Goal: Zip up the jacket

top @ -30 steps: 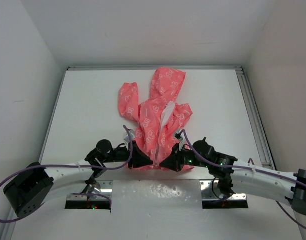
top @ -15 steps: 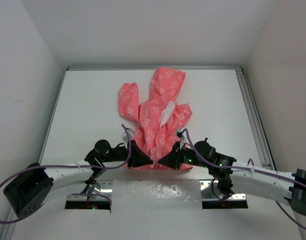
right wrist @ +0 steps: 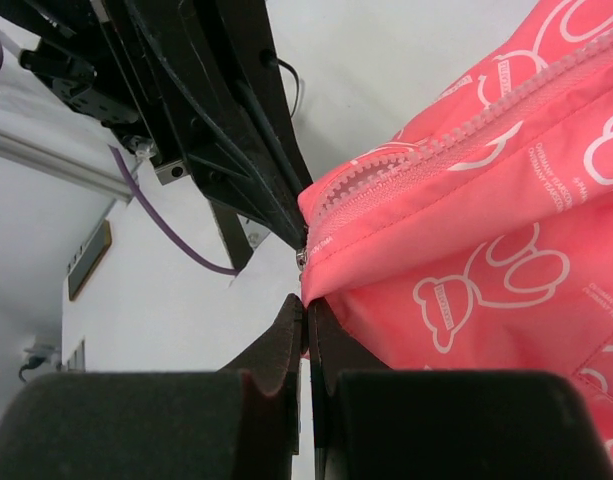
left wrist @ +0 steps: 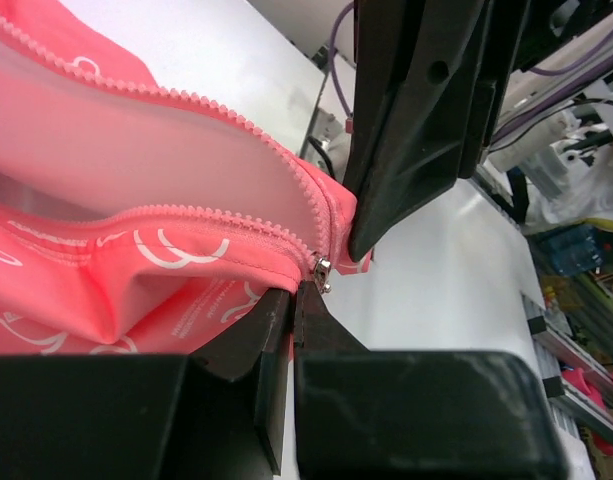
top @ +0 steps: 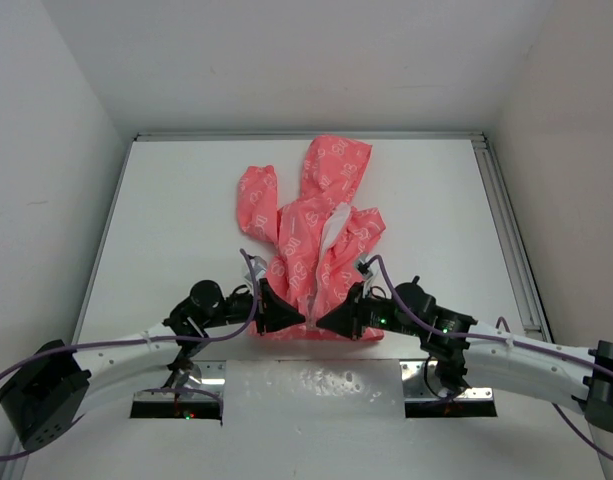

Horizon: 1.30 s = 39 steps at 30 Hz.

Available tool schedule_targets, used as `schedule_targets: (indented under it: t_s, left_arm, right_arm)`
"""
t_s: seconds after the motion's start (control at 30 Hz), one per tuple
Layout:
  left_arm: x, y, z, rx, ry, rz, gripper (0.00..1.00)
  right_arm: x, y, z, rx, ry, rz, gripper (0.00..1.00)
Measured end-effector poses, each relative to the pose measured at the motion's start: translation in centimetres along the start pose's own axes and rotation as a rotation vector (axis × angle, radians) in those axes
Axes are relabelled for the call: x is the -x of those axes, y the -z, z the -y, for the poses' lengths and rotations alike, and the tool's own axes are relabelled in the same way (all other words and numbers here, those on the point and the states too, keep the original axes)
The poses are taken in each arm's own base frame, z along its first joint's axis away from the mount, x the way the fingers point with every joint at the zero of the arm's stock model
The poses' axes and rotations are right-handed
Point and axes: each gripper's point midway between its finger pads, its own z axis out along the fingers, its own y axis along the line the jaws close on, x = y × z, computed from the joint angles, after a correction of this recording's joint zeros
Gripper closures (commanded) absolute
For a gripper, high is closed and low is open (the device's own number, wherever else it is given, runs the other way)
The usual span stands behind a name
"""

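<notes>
The coral-pink jacket (top: 316, 225) lies on the white table (top: 166, 220), hood at the far end and hem towards me. Its front is open, showing white lining (top: 331, 228). My left gripper (top: 302, 322) and right gripper (top: 322, 320) meet tip to tip at the middle of the hem. In the left wrist view, two rows of zipper teeth (left wrist: 216, 108) spread apart and converge on the small metal slider (left wrist: 323, 268), just above my left gripper (left wrist: 294, 295), which is shut on the jacket's hem (left wrist: 136, 270). My right gripper (right wrist: 306, 305) is shut on the opposite hem corner (right wrist: 466, 250), just under the slider (right wrist: 302, 258).
A raised metal rail (top: 506, 220) runs along the table's right side and white walls close in the back and sides. Metal mounting plates (top: 176, 400) and purple cables (top: 116, 340) sit at the near edge. Each wrist view shows the other arm's fingers (left wrist: 416, 110) close by.
The right gripper has risen slightly, with the two hem corners staying close together. Both grippers stay shut on the fabric.
</notes>
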Motion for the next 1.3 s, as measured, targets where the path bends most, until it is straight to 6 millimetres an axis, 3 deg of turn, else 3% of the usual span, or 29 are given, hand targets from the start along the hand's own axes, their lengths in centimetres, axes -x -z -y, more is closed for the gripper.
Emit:
schedule_targets:
  t_s: [0.33,0.9,1.3]
  left_arm:
    - [-0.4,-0.2,-0.8,0.058,-0.024,-0.012,1.0]
    - [0.1,-0.2,-0.6,0.056,-0.037,0.007,1.0]
    - [0.1,-0.1,-1.6,0.114,-0.022,0.017,1.0]
  right_arm:
    - [-0.1,-0.4,0.5,-0.042,-0.02,-0.021,1.0]
    - [1.1,-1.1,2.1,-0.175,-0.024,-0.015,1.0]
    - [1.7,-2.7,2.8,-0.263,-0.029,-0.066,1.0]
